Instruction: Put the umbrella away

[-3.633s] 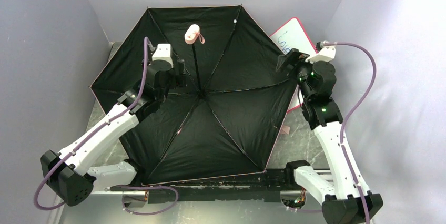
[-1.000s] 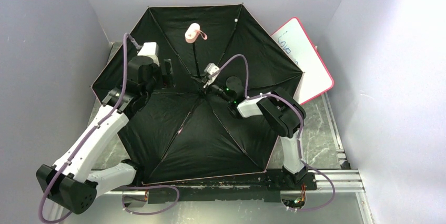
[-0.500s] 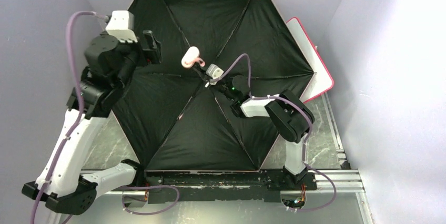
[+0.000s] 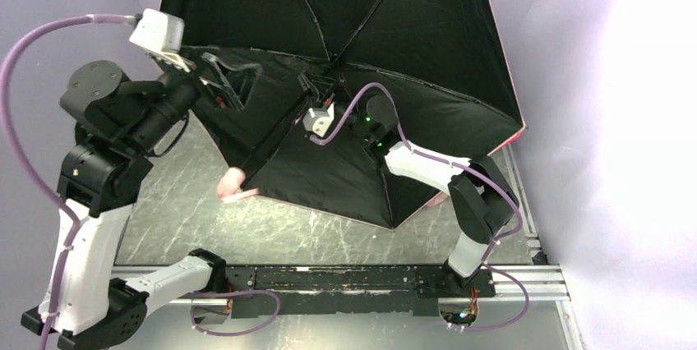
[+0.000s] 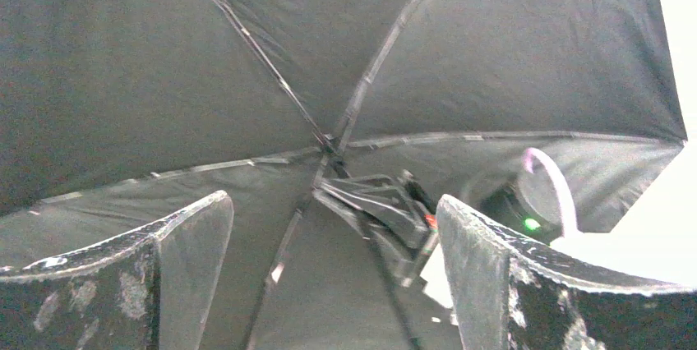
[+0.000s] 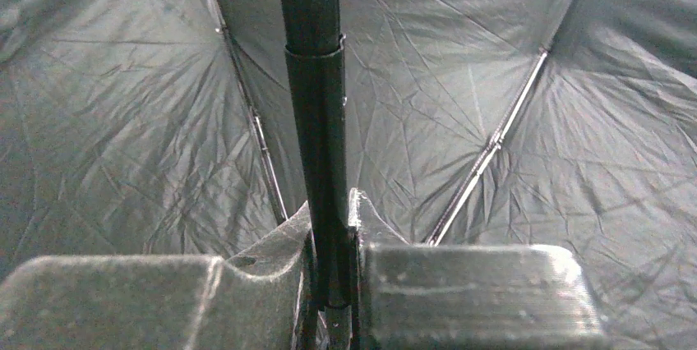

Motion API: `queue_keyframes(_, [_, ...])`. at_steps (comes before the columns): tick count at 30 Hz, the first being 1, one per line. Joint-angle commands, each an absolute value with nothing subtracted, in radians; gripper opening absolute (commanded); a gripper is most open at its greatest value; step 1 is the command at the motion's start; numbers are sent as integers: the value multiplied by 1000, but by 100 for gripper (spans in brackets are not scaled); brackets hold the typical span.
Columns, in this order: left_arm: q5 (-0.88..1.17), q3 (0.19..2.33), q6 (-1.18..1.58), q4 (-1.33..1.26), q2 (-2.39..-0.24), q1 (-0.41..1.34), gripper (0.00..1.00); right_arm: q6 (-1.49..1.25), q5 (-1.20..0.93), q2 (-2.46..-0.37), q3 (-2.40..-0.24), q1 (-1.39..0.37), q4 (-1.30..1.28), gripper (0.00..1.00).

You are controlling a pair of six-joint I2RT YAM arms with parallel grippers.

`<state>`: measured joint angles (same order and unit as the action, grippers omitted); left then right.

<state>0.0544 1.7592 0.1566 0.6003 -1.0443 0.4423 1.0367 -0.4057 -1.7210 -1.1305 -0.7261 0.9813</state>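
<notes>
The umbrella [image 4: 353, 21] is open, its black underside toward the camera and its canopy tipped up against the back wall. Its thin black shaft [image 4: 271, 140] slants down to the left and ends in the pink handle [image 4: 233, 184] just above the table. My right gripper [image 4: 316, 87] is shut on the shaft [image 6: 316, 120] near the hub, and the right wrist view shows both fingers pressed against the tube. My left gripper [image 4: 233, 79] hangs raised to the left of the shaft, open and holding nothing. Its fingers [image 5: 193, 239] frame the ribs and hub [image 5: 329, 143].
Grey walls close in on the left, back and right. The marble table [image 4: 185, 210] shows below the canopy. A black rail [image 4: 353, 278] runs along the near edge between the arm bases. The canopy hides the back of the table.
The umbrella has been lifted and tipped: the canopy rose toward the back and the handle swung down to the front left. My left arm rose higher, still open.
</notes>
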Motion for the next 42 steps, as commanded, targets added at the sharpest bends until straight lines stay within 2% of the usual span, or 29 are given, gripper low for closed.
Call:
queue_keyframes(1, [307,1704,139,598,-1087,463,97,1446,-330,-1719,-1165,-750,934,0])
queue_keyframes(8, [298,1625,90,714,-1119,477,97,1595,-293,-1704,-1168,-766,966,0])
queue_keyframes(18, [246,1508,49,803,-1064,495,85,1644,-303,-1705,-1189,-781,956,0])
queue_keyframes(22, [177,1461,41,837,-1061,495,77,1647,-314,-1703,-1196,-780,954,0])
queue_keyframes(27, [186,1419,44,841,-1052,495,68,1647,-315,-1696,-1191,-779,956,0])
queue_keyframes(34, [221,1398,41,815,-1066,496,40,1647,-329,-1684,-1187,-782,940,0])
queue_keyframes(37, [235,1416,46,807,-1088,496,27,1638,-349,-1679,-1183,-783,925,7])
queue_keyframes(40, [242,1442,48,801,-1110,496,7,1644,-354,-1678,-1180,-787,915,11])
queue_keyframes(42, [238,1457,52,796,-1120,496,5,1636,-356,-1677,-1178,-787,922,18])
